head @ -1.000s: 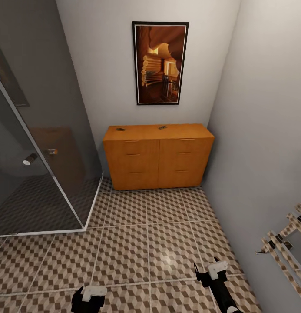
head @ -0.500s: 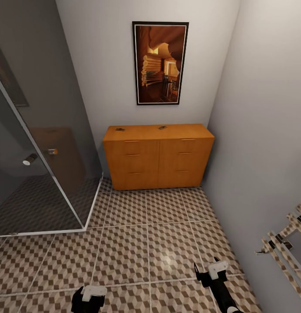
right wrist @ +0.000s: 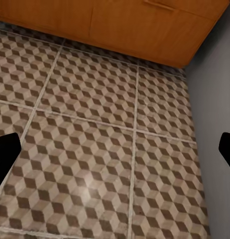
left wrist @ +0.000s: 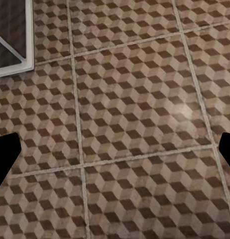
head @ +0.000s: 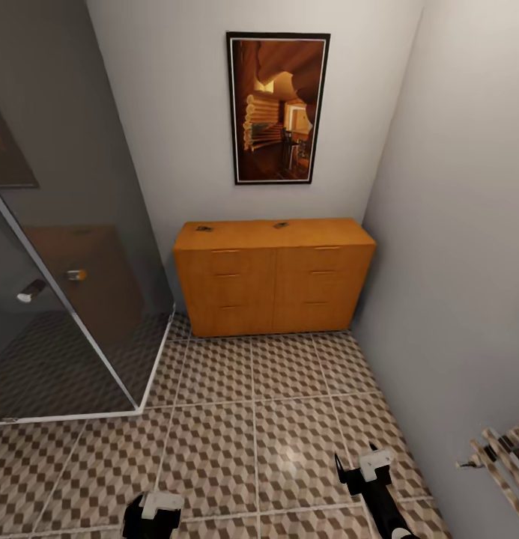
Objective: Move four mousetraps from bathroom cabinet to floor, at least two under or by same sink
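Approach step: two mousetraps (head: 206, 227) atop the far cabinet (head: 274, 281), none yet on the bathroom floor (head: 281, 419); left gripper (head: 153, 506) and right gripper (head: 359, 466) spread wide, empty; next, closing in to reach.

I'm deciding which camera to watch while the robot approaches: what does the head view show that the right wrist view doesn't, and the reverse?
Head view alone: the cabinet's flat top with two small dark mousetraps and, the framed picture, the glass shower screen, and both claws, left and right.

Right wrist view alone: that claw's dark fingertips spread wide at the frame edges, nothing between.

Shared: the orange cabinet, the cube-patterned floor, the grey wall.
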`<state>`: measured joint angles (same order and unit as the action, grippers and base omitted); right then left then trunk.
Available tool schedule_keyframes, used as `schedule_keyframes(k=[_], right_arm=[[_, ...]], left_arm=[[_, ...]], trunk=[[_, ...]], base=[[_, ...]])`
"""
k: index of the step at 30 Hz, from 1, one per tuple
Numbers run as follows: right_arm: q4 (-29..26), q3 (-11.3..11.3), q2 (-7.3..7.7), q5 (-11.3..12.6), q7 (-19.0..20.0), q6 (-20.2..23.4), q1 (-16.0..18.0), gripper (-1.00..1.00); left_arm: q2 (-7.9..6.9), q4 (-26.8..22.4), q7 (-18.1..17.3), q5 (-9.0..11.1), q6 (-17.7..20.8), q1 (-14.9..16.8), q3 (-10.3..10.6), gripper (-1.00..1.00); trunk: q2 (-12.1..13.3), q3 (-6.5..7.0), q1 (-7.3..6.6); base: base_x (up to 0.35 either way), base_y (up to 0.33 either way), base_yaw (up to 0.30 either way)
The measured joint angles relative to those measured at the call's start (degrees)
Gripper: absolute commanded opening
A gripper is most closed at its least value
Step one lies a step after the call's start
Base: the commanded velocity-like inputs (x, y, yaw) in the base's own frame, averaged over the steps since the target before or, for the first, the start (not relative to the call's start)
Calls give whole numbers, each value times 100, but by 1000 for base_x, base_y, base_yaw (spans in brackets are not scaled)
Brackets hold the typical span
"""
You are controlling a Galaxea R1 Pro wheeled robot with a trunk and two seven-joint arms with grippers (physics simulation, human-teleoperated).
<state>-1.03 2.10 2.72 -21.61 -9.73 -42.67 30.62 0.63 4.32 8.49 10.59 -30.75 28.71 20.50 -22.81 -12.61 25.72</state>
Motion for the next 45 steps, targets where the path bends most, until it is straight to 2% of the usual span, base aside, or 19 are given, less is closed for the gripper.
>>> schedule_keyframes(k=[28,45], right_arm=[[2,-1,0,0,0,9,0,100],[4,-1,0,-2,1,8,0,100]], left_arm=[[-4,0,0,0,-2,0,-1,100],[-3,0,-1,0,-1,2,1,100]], trunk=[[0,0,0],[1,0,3]], base=[[337,0,0],[42,0,0]])
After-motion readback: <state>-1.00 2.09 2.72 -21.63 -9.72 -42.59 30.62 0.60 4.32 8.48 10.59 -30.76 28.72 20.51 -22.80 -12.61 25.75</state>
